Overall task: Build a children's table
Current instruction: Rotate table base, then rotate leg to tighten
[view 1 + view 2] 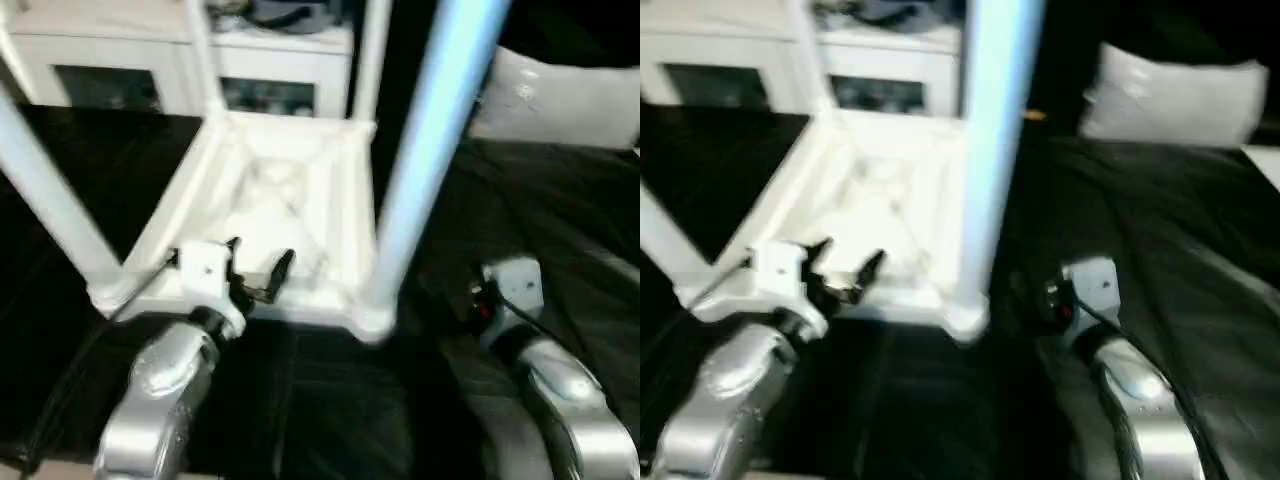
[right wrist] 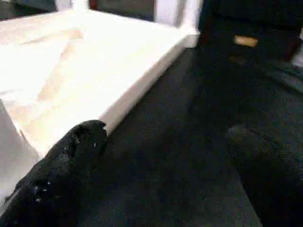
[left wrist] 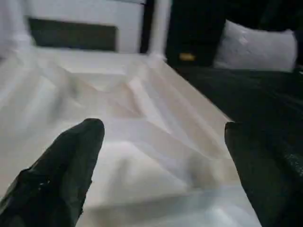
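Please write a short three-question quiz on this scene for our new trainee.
1. True or false: the white plastic rectangular table top lies with its ribbed underside up.
2. How many tapered white tubular legs stand in its corner sockets? A) two B) four
3. Which hand hovers over the top's near edge?

Key: 1. True. 2. B, four. 3. The left hand, fingers open; the right hand is open over the black cloth.
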